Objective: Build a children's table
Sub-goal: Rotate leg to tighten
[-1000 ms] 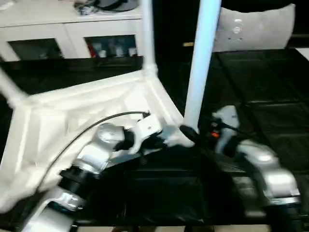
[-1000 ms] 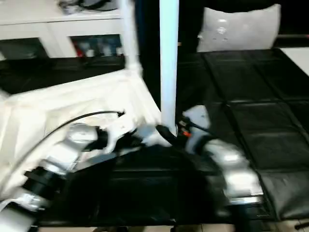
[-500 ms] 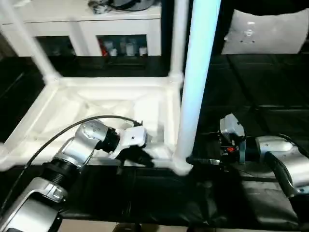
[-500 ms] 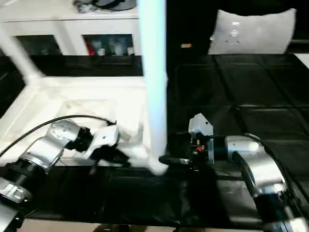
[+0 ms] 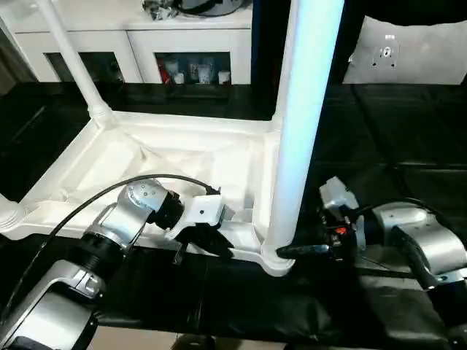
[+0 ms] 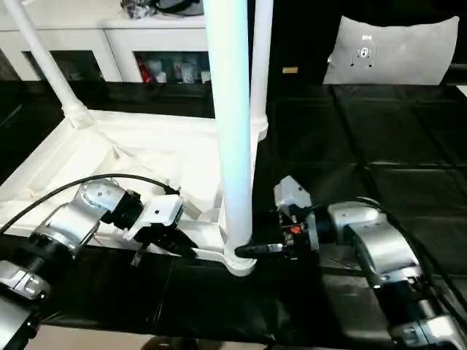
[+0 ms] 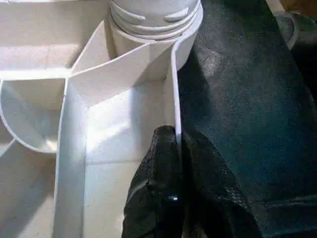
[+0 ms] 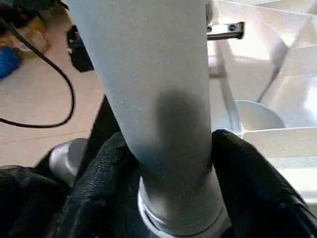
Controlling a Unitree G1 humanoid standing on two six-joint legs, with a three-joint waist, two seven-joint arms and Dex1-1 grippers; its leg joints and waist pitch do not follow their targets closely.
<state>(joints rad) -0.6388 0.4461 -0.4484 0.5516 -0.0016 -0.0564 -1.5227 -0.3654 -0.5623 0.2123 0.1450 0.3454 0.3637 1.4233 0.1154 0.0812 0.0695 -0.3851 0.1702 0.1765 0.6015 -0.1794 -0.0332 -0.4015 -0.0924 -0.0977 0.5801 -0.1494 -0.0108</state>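
Children's table (image 5: 168,164) lies upside down on the black mat (image 5: 408,146), its ribbed underside facing up, with legs standing in its corner sockets; the white cabinet (image 5: 139,40) and a grey-white cushion (image 5: 408,51) sit beyond the mat's far edge. At the table's near edge the left gripper (image 7: 173,148) has its two black fingers pinched shut over the thin raised rim (image 7: 174,89), steadying the top. The right gripper (image 8: 168,163) reaches in level at the near corner, its fingers cupping the base of the near leg (image 5: 303,124) from both sides just above the socket (image 5: 277,259); whether they press the leg firmly I cannot tell. To my eye the leg-fitting step is in hand. The next move likely calls for a firm hold low on the leg and a seating twist or push, while the left holds the top from sliding.
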